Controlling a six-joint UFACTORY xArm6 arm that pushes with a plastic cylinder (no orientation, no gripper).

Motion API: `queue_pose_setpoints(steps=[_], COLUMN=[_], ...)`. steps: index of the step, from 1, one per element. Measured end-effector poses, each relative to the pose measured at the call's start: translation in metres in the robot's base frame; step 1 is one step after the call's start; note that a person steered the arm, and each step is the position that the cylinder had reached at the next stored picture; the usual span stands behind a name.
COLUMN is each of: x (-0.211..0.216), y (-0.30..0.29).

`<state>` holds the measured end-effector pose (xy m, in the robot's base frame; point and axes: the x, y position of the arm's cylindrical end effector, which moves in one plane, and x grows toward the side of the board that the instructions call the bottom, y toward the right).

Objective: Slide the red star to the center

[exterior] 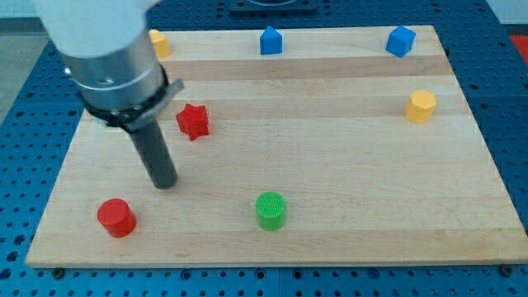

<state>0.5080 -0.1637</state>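
the small red star-shaped block (193, 121) is seen left of the wooden board's (330, 165) centre, apart from my tip (166, 183), which holds nothing and is set below-left of it.

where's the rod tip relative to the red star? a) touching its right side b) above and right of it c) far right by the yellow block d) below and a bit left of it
d: my tip sits lower in the view and slightly left of the red star, with bare board between them, so it is not touching it.
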Motion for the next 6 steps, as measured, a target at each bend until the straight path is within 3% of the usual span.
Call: queue_pose_setpoints(steps=[3,6], x=[-0.059,-0.085], y=[-0.030,0.006])
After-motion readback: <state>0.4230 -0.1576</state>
